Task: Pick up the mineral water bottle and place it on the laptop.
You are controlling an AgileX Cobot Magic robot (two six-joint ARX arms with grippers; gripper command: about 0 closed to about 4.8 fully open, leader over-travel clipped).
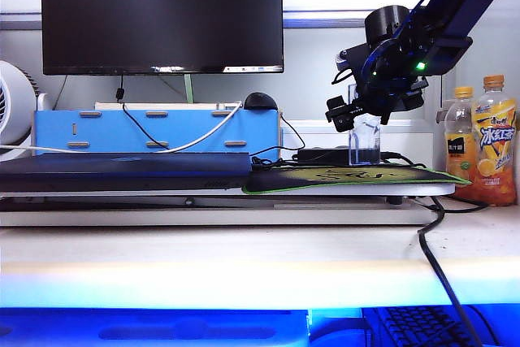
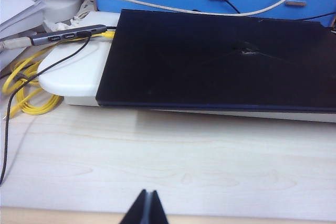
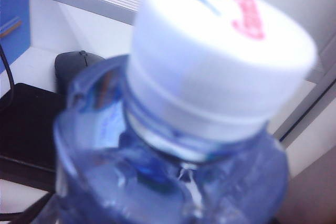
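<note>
Filling the right wrist view, the bottle's white cap [image 3: 223, 56] sits almost against the lens, with clear shoulders and liquid below it. In the exterior view the bottle [image 1: 365, 140] stands upright on the green-edged mouse pad [image 1: 357, 177], at the right end of the white riser, and the right pincer [image 1: 355, 113] is down over its top half. None of the views shows that pincer's fingers plainly, but its jaws read as spread wide, so the bottle looks bracketed rather than gripped and is resting on the pad.

Folded back over the bare counter [image 2: 157, 166], the left pincer [image 2: 146, 208] has its dark tips pressed together, just in front of the laptop [image 2: 220, 61]. In the exterior view the laptop [image 1: 122, 170] lies flat and closed on the riser's left half, well apart from the bottle.

The step in hand appears to be the reach for the bottle, with the grasp not yet made. Next, the jaws must close squarely on the neck or waist without tipping it, then lift clear of the cables and pad, carry it leftward, and set it upright on the lid.
</note>
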